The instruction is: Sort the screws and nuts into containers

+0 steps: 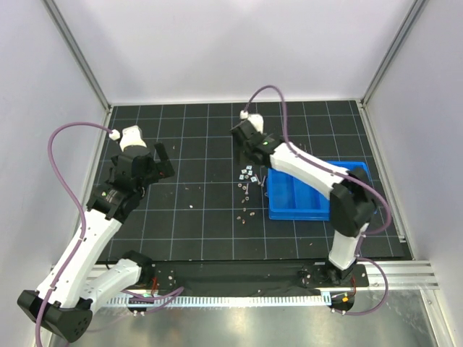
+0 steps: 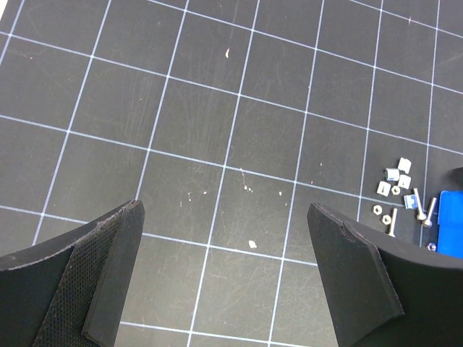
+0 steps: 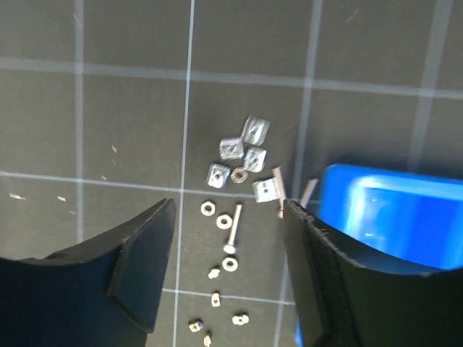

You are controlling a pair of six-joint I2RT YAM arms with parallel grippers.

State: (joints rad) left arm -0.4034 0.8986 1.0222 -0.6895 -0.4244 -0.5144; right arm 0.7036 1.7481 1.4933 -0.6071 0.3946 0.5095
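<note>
Now | L fingers [image 2: 72, 289] spread, empty | R fingers [image 3: 108, 282] spread over nuts [image 3: 254, 159], screws [image 3: 233, 228] beside containers [image 3: 405, 217]

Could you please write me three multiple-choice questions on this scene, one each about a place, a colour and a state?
1. In the top view, on which side of the loose screws and nuts does the tray lie?
A. left
B. right
C. toward the arm bases

2. What colour is the tray?
A. blue
B. red
C. green

3. How is the right gripper?
A. shut on a screw
B. shut on a nut
C. open and empty

Answers: 1 B, the pieces lie off its left edge; 2 A, its walls are bright blue; 3 C, its fingers stand apart, holding nothing.
</note>
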